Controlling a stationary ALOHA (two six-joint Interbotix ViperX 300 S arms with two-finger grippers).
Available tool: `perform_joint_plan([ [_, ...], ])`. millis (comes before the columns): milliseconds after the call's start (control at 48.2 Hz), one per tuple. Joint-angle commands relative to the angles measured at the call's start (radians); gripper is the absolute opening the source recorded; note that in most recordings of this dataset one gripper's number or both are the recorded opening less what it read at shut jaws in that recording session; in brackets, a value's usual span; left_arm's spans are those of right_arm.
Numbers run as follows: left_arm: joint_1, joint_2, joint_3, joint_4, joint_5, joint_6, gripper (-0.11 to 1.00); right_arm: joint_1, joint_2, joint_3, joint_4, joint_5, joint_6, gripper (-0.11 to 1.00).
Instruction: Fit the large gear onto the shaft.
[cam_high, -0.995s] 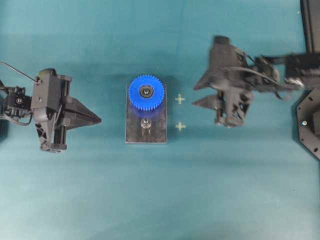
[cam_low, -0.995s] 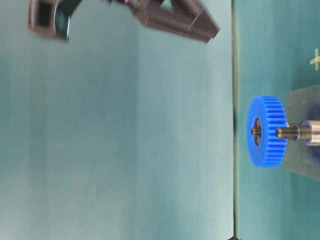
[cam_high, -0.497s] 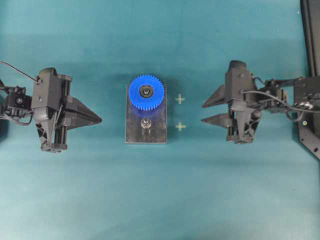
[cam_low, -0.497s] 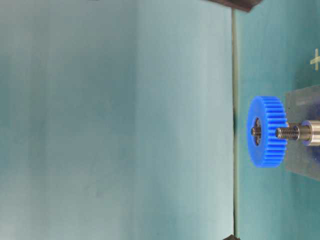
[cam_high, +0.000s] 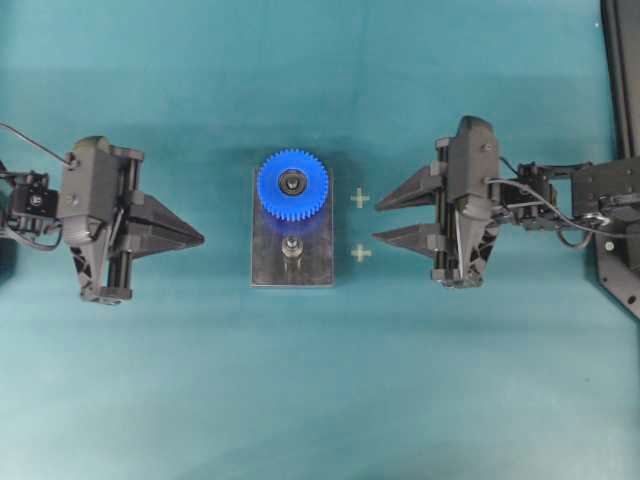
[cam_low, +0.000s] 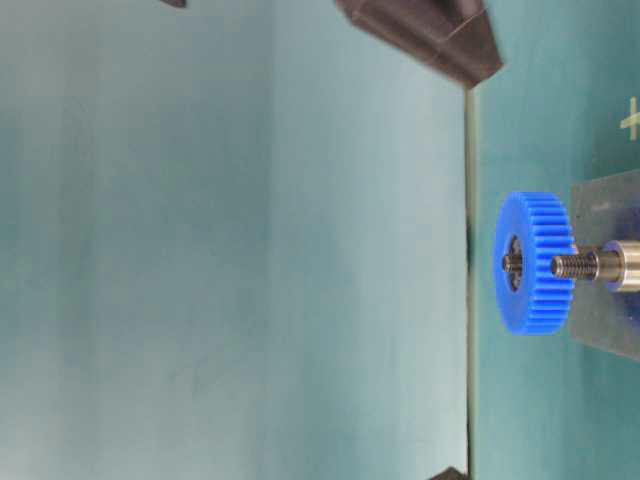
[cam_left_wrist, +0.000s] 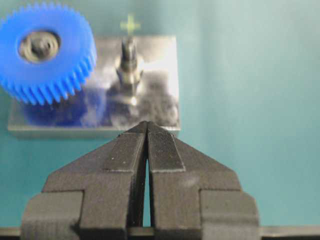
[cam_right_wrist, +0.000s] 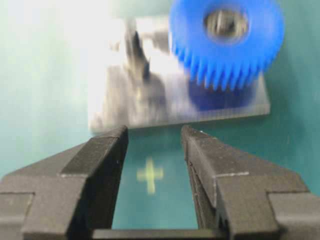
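Note:
The large gear (cam_high: 292, 185), bright blue with a dark hub, sits flat on the grey plate (cam_high: 320, 265), fitted over the shaft, whose tip shows in the hub (cam_high: 292, 182). It also shows in the table-level view (cam_low: 535, 262), the left wrist view (cam_left_wrist: 47, 52) and the right wrist view (cam_right_wrist: 227, 37). The twin peg (cam_high: 291, 247) stands bare beside it. My left gripper (cam_high: 200, 238) is shut and empty, left of the plate. My right gripper (cam_high: 378, 222) is open and empty, right of the plate, apart from it.
Two yellow cross marks (cam_high: 360, 199) (cam_high: 361, 253) lie on the teal table between the plate and my right gripper. One cross (cam_right_wrist: 150, 174) shows between the right jaws. A dark frame (cam_high: 620, 250) stands at the right edge.
My right gripper has levelled out and moved left toward the plate, jaws still open. The left gripper, gear and plate have not moved.

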Motion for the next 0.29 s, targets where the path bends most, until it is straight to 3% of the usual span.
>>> perform_joint_plan([
  [0,0.0,-0.015,-0.005,0.002,-0.04,0.008,0.0,0.003,-0.015,0.002,-0.002,-0.02,0.012,0.5],
  [269,0.0,-0.009,0.011,0.003,-0.081,0.021,0.0,0.005,-0.02,0.011,-0.002,-0.018,0.012,0.5],
])
